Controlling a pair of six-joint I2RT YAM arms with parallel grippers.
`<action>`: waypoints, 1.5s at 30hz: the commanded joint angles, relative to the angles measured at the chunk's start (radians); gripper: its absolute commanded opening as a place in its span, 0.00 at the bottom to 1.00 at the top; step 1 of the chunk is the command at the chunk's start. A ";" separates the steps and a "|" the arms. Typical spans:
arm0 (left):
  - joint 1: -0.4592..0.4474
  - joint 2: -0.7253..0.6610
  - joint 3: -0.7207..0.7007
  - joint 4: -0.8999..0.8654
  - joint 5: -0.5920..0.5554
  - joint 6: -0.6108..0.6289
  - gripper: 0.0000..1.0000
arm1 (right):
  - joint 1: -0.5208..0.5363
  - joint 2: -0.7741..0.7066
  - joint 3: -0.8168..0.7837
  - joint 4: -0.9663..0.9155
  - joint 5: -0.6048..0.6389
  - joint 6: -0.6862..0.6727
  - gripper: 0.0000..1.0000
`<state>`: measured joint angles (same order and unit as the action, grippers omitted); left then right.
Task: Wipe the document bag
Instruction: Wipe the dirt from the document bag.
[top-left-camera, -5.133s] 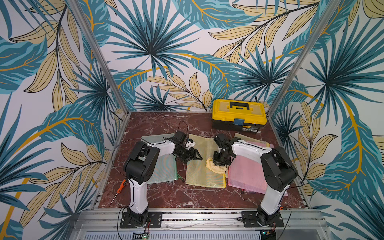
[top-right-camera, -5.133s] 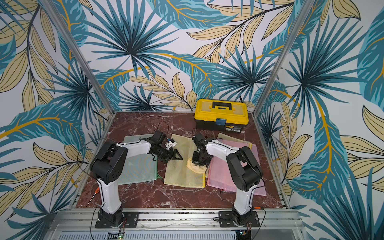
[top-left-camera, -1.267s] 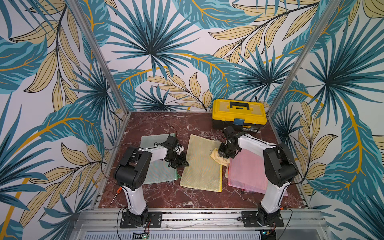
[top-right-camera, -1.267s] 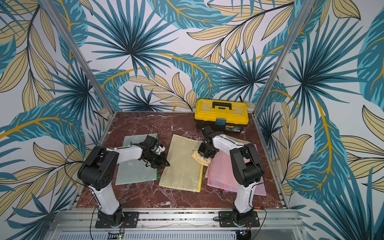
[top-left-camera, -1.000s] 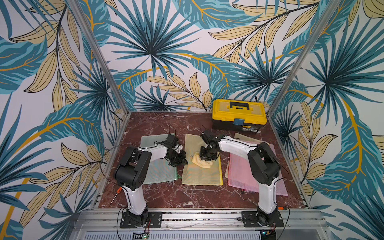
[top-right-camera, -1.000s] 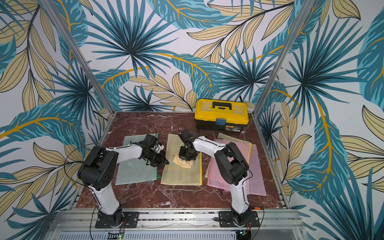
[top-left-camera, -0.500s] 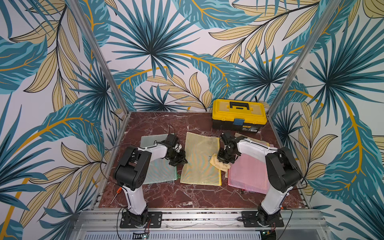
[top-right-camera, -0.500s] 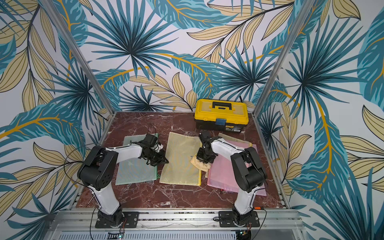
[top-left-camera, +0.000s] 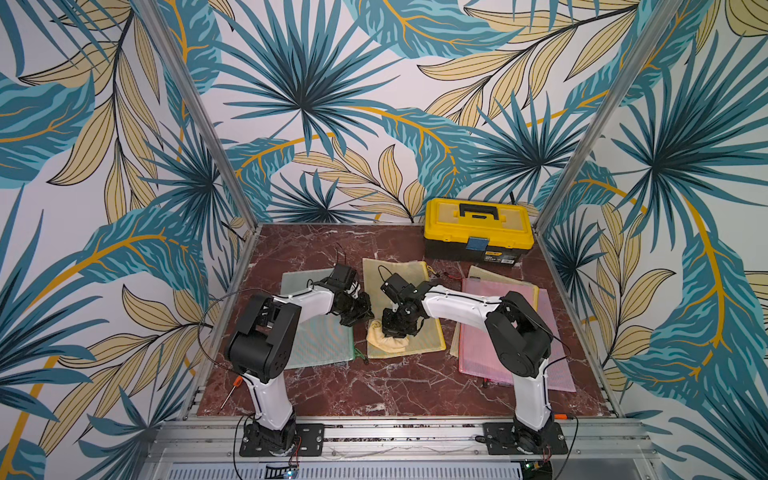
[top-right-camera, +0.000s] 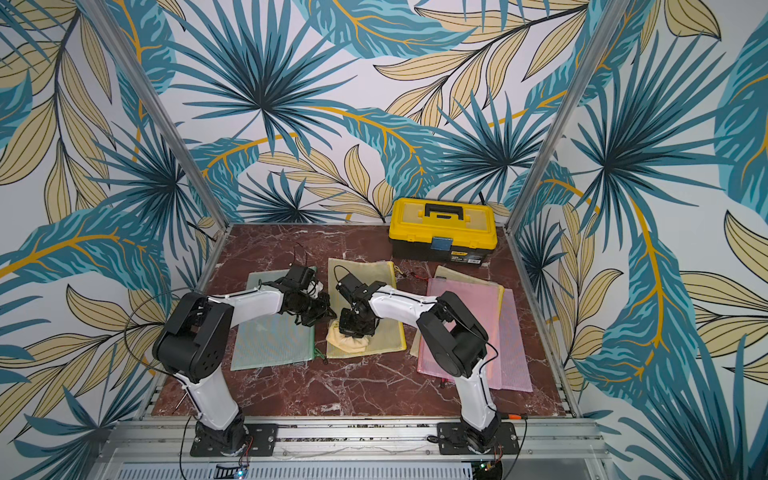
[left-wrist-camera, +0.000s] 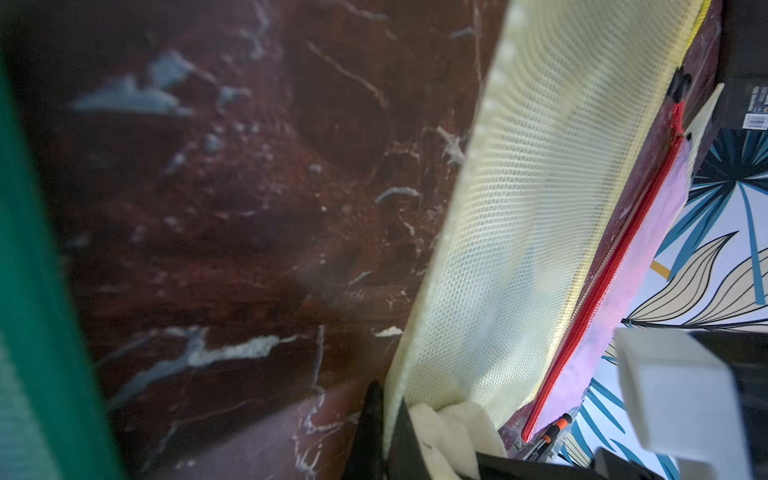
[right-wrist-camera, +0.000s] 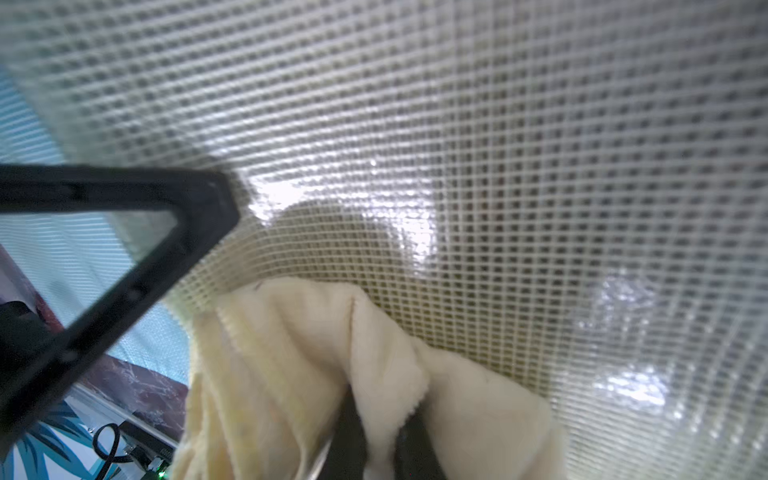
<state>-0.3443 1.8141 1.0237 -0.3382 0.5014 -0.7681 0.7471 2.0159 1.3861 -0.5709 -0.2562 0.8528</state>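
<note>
Yellow bag (top-left-camera: 409, 276): lies flat mid-table (top-left-camera: 374, 390) between the two arms, seen in both top views (top-right-camera: 368, 276).
Cloth (top-left-camera: 387, 343): bunched on the yellow bag, at its left edge near the front corner.
Right gripper (top-left-camera: 397, 331): clamped on the cloth (right-wrist-camera: 316, 365), pressing it onto the mesh.
Left gripper (top-left-camera: 354, 319): closed on the yellow bag's left edge, which sits between its fingers (left-wrist-camera: 372, 419).
Green bag (top-left-camera: 320, 345): just left of the yellow bag.
Pink bag (top-left-camera: 490, 328): to the right, partly under the right arm.
Toolbox (top-left-camera: 478, 228): closed, by the back wall.
</note>
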 joint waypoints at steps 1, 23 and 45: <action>0.010 -0.025 0.029 0.024 -0.016 0.004 0.00 | -0.079 -0.068 -0.105 -0.055 0.047 -0.004 0.00; 0.030 0.016 0.012 0.024 -0.019 0.037 0.00 | 0.026 -0.052 -0.066 0.004 -0.044 0.072 0.00; 0.045 0.019 0.009 0.024 0.020 0.053 0.00 | 0.083 -0.011 0.118 -0.087 -0.001 0.055 0.00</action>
<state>-0.3046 1.8179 1.0313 -0.3283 0.5137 -0.7292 0.7815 1.9266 1.4166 -0.6971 -0.1799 0.8833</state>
